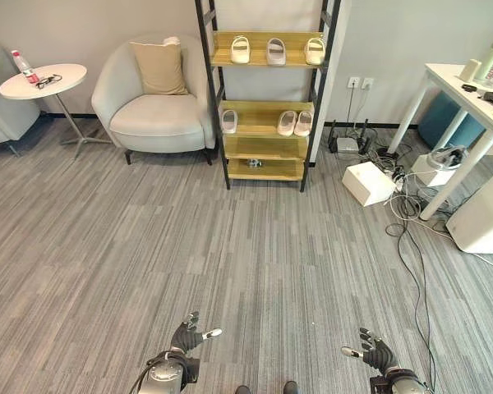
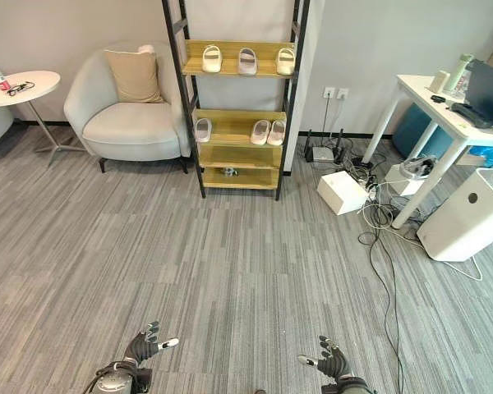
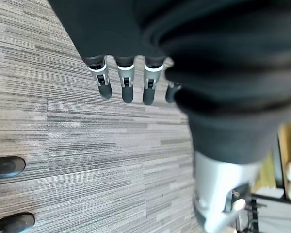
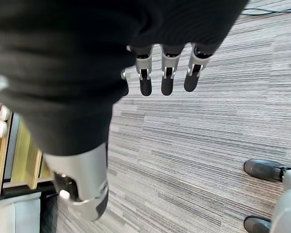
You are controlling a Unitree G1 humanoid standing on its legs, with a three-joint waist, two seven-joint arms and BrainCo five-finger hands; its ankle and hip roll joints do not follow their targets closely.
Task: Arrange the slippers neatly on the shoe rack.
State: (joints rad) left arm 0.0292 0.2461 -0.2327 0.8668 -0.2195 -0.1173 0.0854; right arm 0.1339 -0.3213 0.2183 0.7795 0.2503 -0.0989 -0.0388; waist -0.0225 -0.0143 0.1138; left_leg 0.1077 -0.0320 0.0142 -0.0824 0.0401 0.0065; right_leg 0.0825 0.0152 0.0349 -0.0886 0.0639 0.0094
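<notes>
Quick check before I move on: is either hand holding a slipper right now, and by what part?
Nothing is held. The left hand and right hand hang open over the floor; the slippers sit on the shoe rack.

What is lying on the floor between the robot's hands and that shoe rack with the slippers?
Nothing visible. Bare grey carpet runs from the left hand and right hand to the shoe rack. The white box and cables sit off to the right.
</notes>
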